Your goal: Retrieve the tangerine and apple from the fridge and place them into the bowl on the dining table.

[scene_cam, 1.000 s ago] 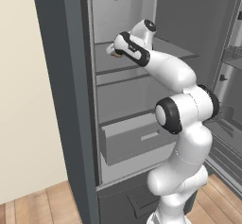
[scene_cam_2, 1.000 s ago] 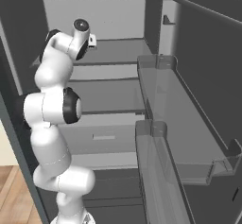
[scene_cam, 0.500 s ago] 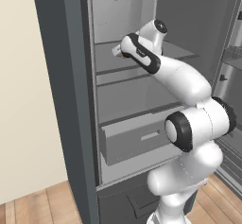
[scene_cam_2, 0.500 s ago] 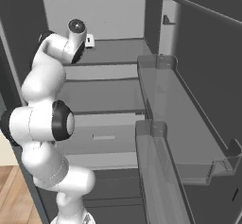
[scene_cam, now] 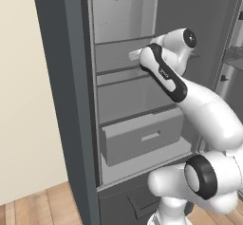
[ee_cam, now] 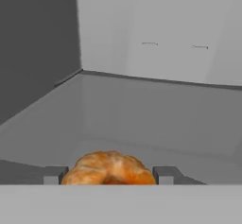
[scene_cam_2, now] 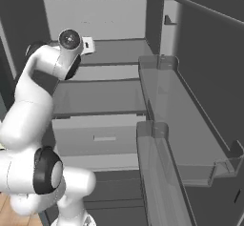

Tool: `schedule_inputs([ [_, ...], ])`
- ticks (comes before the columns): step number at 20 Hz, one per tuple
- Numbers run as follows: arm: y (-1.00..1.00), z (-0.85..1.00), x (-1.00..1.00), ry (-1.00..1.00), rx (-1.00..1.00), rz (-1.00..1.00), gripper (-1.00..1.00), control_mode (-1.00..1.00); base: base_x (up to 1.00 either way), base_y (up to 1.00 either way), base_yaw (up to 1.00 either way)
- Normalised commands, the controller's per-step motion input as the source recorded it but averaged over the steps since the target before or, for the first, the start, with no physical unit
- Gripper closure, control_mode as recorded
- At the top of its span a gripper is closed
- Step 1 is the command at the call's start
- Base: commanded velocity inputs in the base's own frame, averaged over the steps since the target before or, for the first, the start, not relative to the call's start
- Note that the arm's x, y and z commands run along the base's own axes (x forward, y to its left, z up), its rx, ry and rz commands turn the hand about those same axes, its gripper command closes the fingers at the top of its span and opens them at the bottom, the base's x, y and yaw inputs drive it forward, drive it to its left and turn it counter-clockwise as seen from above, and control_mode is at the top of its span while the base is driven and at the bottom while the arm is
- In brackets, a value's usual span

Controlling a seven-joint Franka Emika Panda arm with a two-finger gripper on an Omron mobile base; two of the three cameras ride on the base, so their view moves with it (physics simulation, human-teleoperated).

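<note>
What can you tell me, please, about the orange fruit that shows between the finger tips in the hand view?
The tangerine is a small, round, bright orange fruit with mottled, paler patches on a glossy-looking skin. Its upper half shows; the rest is cut off at the bottom of the view. It sits between the two dark finger tips of the gripper, which flank it closely. Behind it lie the fridge shelf and pale back wall.

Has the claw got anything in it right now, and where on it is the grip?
The claw holds the tangerine between its two fingertips, one on each side of the fruit, above the fridge shelf.
</note>
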Motion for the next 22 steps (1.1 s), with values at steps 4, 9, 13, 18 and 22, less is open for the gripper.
schedule_inputs([
  [4,-0.24,0.09,-1.0,-0.1,0.0,-0.06,1.0,-1.0,0.0,0.0,0.0],
  [9,-0.06,-0.25,-0.97,-0.07,-0.03,-0.07,1.0,-1.0,0.0,0.0,0.0],
  [13,-0.01,-0.18,-0.83,0.0,0.0,-0.07,1.0,-1.0,0.0,0.0,0.0],
  [18,0.0,-0.25,-0.79,-0.07,-0.02,-0.08,1.0,-1.0,0.0,0.0,0.0],
  [22,0.0,0.0,0.0,0.0,0.0,0.0,1.0,1.0,-0.71,-0.1,-0.09],
])
